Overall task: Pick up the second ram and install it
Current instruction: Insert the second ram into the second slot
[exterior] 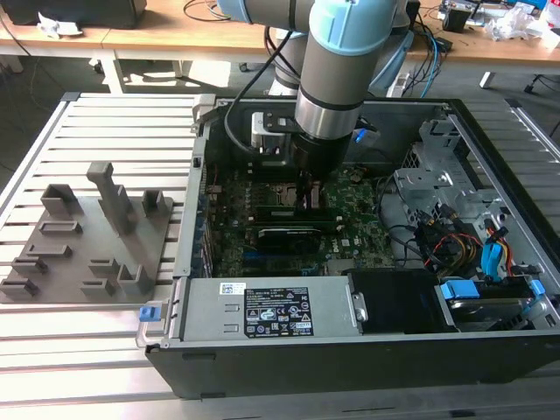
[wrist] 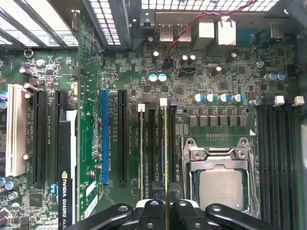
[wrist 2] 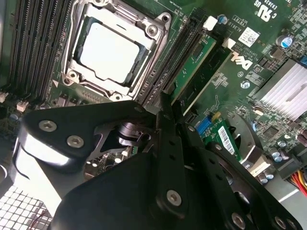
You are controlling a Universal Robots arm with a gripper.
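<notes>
The second ram is a thin green stick seen edge-on in the first wrist view, standing in line with a memory slot just beside the CPU socket. My gripper is shut on its near part, one black finger on each face. In the second wrist view the stick's green face runs away from my gripper along the slot with the white latch. I cannot tell whether it sits fully in the slot. In the exterior view my gripper is low over the motherboard inside the open case.
Another stick stands in a slot two rows further from the socket. A graphics card fills a long slot beyond it. The grey holder tray lies outside the case at the exterior view's left. Power supply and cables crowd the case.
</notes>
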